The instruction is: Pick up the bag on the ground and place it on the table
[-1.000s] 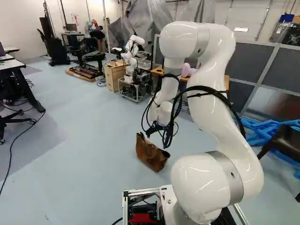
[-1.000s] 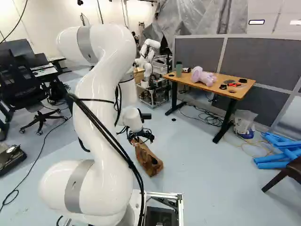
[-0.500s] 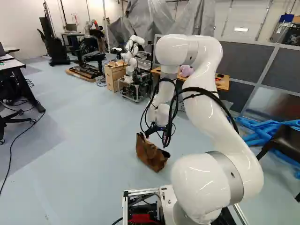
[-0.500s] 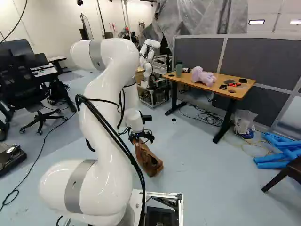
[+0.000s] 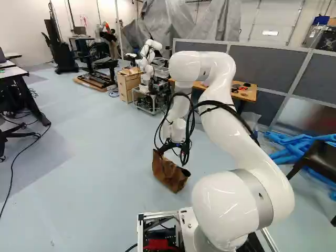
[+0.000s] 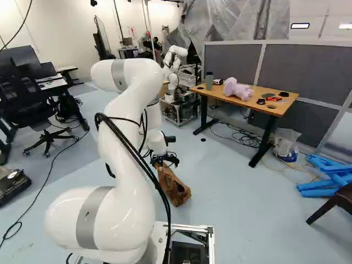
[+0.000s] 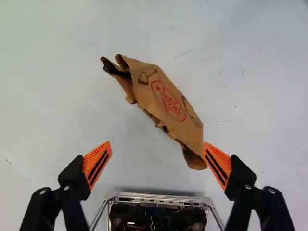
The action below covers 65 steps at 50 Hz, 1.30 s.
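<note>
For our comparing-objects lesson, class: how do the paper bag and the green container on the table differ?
The bag is brown with red print; the container is green.
The bag is creased; the container looks smooth and straight-sided.
The bag is on the floor; the container stands on the table.
The gripper holds neither.

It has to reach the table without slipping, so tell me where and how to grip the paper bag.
Grip the bag across its narrow middle, from above. It is long and slim on the floor, slantwise to the line between the open fingers, so the gripper should probably move ahead and turn until one finger faces each long side.
</note>
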### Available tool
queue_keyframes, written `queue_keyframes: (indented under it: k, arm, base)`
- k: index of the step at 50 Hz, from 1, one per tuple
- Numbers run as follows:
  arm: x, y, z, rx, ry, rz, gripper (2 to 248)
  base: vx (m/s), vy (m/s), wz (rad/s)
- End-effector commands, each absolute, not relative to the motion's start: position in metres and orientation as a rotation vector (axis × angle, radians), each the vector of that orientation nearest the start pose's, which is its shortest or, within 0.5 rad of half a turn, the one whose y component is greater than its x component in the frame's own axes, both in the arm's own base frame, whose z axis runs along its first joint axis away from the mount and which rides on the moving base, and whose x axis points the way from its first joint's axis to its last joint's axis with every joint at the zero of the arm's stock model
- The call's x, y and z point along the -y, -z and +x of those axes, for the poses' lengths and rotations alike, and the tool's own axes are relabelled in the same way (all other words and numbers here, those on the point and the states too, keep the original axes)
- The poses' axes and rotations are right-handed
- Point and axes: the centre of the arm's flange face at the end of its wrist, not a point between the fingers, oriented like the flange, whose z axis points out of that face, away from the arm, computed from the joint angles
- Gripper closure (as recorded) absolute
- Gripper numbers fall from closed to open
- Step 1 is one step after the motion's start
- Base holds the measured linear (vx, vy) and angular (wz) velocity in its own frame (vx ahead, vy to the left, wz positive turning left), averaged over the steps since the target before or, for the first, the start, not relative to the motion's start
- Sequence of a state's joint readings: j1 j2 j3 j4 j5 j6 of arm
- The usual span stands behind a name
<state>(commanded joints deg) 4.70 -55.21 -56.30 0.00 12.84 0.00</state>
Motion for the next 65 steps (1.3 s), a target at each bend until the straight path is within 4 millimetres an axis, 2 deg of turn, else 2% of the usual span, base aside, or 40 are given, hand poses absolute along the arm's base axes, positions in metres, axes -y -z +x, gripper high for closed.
queue_keyframes:
  k: [7, 19, 65]
  arm:
    - [-0.043, -0.065, 0.508, 0.131, 0.385, -3.105, 3]
    - [-0.044, -0.048, 0.512, 0.182, 0.370, -3.108, 3]
    - [-0.044, 0.021, 0.520, 0.921, 0.305, -3.031, 3]
  base:
    - [0.000, 0.000, 0.000]
    - [0.000, 0.000, 0.000]
    - [0.000, 0.000, 0.000]
